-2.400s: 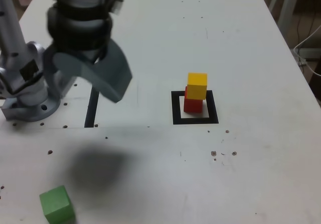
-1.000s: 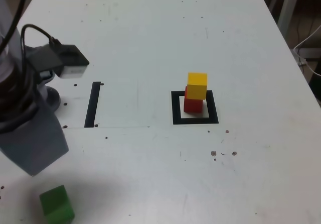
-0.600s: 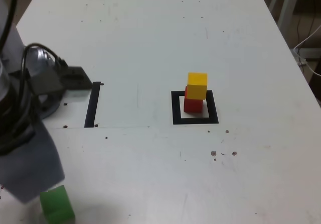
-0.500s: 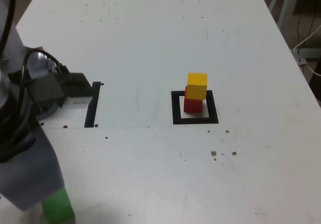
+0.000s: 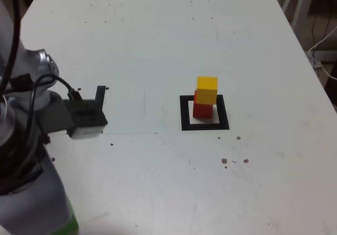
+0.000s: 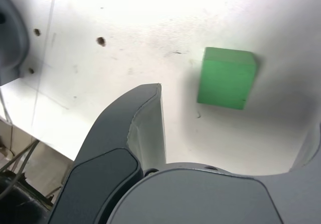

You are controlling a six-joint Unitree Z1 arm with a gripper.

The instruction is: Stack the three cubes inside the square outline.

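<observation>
Downward in the exterior view has gone the gripper since the frame just before, and it now hides nearly all of the green cube, leaving a thin strip of green at its lower edge near the picture's bottom. Above that strip, the dark wrist fitting with its curved black cable has dropped too, and covers the lower part of the black strip on the white table. Out toward the exterior view's right, the yellow cube and the red cube are where they were: yellow on top of red, set a little toward the exterior view's right, with the red one standing inside the black square outline and some of the white centre showing around its base. How the fingers stand cannot be told from this side. Over in the wrist view, the hand is wide open and has hold of nothing; the green cube lies by itself on the table, ahead of the gap between the two fingers, nearer the fully seen finger than the other, which is partly cut off by the picture's edge. Clear table surface shows between the cube and that nearer finger. Small dark holes mark the white surface beyond.
</observation>
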